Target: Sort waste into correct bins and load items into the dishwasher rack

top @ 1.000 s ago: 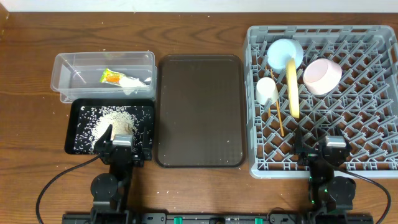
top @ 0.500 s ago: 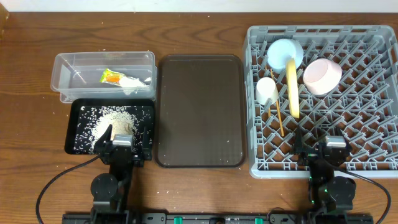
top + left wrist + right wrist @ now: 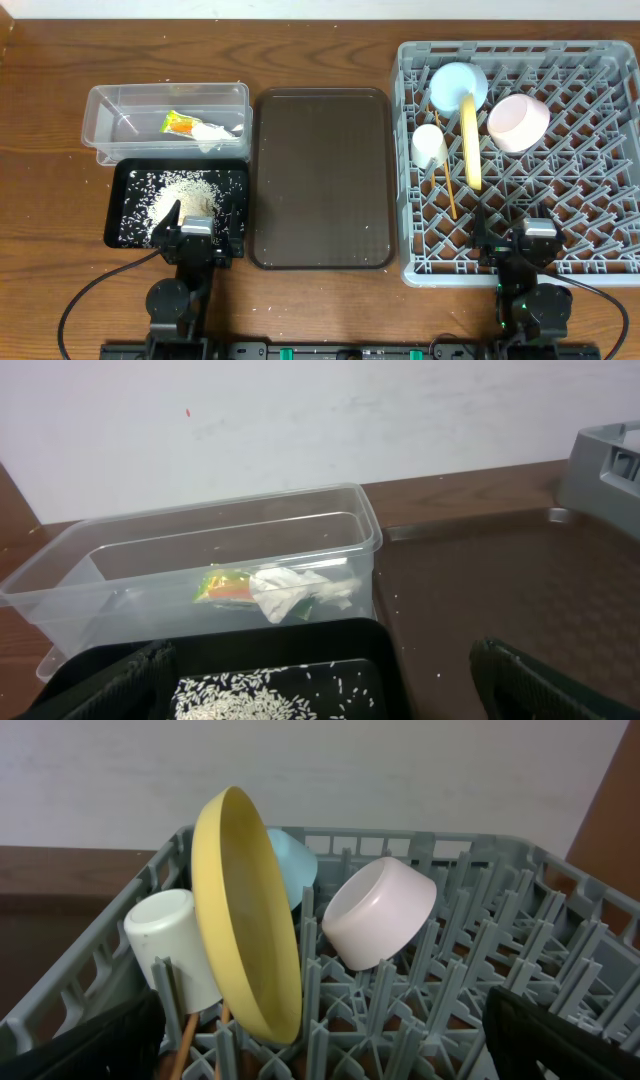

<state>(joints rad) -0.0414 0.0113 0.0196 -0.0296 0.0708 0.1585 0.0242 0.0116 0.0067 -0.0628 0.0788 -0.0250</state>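
Overhead, the left gripper (image 3: 200, 222) sits over the near edge of the black tray (image 3: 112, 205), jaws spread wide and empty. Rice grains (image 3: 180, 192) are heaped in that tray. Just behind it, the clear tub (image 3: 110, 100) holds the snack wrapper (image 3: 179, 123) and the crumpled white wrapper (image 3: 215, 133). A brown serving tray (image 3: 320, 180) lies between the bins and the dishwasher rack (image 3: 580, 190). The right gripper (image 3: 520, 232) hangs over the rack's near edge, also wide open and empty.

The rack holds the light blue bowl (image 3: 456, 83), yellow plate (image 3: 470, 140), pale pink bowl (image 3: 517, 122), white cup (image 3: 429, 146) and chopsticks (image 3: 447, 188).

From the left wrist, the two wrappers touch inside the tub, with rice below them.

From the right wrist, the plate stands tilted on edge between the cup and the pink bowl.
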